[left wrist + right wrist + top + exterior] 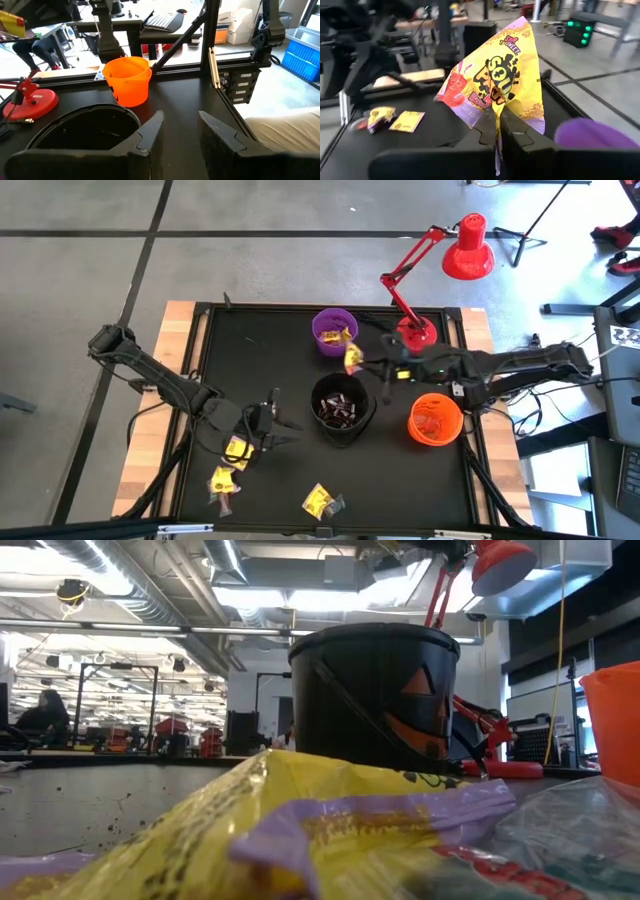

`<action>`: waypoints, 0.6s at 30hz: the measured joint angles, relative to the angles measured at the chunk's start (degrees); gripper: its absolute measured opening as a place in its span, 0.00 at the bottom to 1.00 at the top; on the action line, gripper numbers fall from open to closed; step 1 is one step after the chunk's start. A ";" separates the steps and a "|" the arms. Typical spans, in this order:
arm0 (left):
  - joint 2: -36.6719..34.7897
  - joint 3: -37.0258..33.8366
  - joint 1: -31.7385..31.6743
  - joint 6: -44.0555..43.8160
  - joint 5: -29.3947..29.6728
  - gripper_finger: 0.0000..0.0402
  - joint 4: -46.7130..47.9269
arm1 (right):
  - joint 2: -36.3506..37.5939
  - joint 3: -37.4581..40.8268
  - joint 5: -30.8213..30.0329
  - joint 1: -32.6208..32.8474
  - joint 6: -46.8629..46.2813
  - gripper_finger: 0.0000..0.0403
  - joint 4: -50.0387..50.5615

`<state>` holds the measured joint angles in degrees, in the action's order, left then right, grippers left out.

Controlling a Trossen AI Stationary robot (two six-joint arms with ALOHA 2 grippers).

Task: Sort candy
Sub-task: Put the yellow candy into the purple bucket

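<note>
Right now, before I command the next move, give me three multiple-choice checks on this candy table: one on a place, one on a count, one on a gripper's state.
1. Where does the black plastic bucket stand?
A. Between the purple and orange buckets
B. Off the mat
C. Under the lamp base

2. How many buckets are on the black mat?
A. Two
B. Three
C. Five

3. What is the right gripper doing?
A. Open, empty
B. Shut on a yellow candy packet
C. Resting inside the orange bucket

Key: 1 A, it sits between the purple plastic bucket and orange plastic bucket. 2 B, the high view shows three. 3 B, its fingers pinch the yellow candy packet.
</note>
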<state>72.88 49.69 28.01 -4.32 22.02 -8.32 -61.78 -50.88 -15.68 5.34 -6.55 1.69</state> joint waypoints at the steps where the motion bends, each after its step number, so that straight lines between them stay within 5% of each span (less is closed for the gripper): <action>1: 0.00 0.00 -0.12 0.00 -0.02 0.26 0.03 | 1.76 2.43 -0.66 -0.35 -0.95 0.01 -1.43; 11: -0.02 0.00 -2.30 0.00 0.04 0.26 -0.09 | 4.60 12.22 -8.95 -5.72 -8.10 0.01 -6.37; 18: -0.02 0.00 -2.67 -0.01 0.02 0.26 -0.31 | 0.29 12.20 -1.63 -16.00 -9.63 0.01 -12.13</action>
<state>72.86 49.69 25.34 -4.33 22.04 -8.62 -61.48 -38.68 -17.30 -10.66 -16.18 -10.44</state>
